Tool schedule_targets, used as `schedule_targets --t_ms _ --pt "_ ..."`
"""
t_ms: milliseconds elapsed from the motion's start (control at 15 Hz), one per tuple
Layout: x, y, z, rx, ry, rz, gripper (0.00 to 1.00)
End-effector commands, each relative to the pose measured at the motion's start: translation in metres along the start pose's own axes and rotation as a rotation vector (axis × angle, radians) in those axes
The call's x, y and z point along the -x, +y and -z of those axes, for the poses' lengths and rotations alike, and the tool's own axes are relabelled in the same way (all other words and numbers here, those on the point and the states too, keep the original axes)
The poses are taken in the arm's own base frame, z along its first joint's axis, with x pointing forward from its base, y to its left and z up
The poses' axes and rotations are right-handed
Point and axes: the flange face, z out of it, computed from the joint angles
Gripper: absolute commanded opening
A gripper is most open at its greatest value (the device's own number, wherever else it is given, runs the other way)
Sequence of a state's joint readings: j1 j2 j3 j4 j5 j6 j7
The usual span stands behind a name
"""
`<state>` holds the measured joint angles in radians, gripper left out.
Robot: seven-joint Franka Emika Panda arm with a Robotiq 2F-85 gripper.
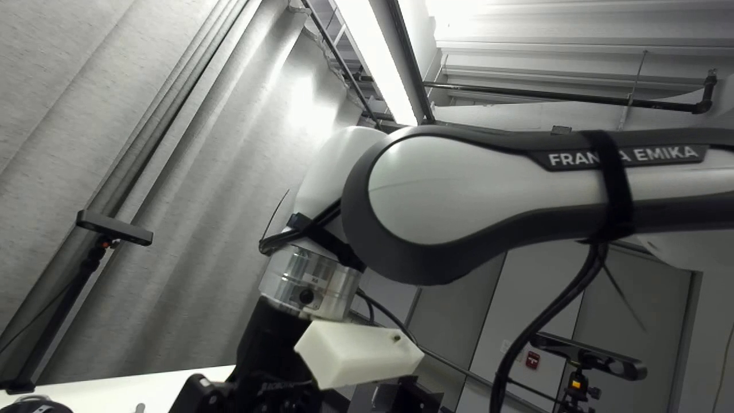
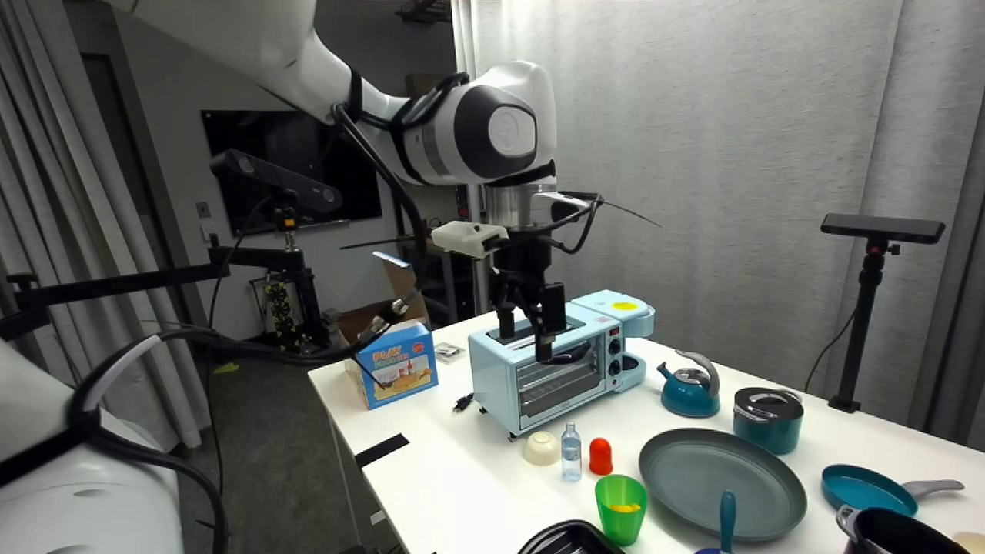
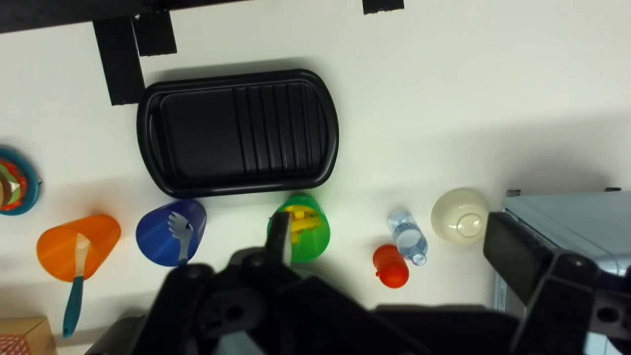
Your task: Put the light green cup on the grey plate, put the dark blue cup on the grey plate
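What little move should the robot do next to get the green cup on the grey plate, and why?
I'd probably slide the open gripper sideways until it's centred over the green cup. It's empty and hangs above the table, and in the wrist view the cup sits off-centre, partly hidden by one finger. The cup isn't on the grey plate yet.

A robotics lab, by its look: in an exterior view, an arm lettered FRANKA EMIKA spans the right, a bare pipe above; in an exterior view, a camera is mounted at left before a dark wall screen, with a curtain at upper right.
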<state>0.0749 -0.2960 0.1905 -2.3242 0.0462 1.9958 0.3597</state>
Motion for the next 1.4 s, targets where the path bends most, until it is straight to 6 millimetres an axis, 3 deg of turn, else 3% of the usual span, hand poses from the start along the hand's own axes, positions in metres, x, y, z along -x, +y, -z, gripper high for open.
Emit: schedule_targets --t_ms 0,800,1333 --pt "-0.031 0.007 -0.006 0.011 0.054 0.004 1.0" --pt "-0.089 0.027 -0.062 0.018 0.066 -0.024 1.0" --pt "-0.106 0.044 -0.098 0.02 0.017 -0.052 1.0"
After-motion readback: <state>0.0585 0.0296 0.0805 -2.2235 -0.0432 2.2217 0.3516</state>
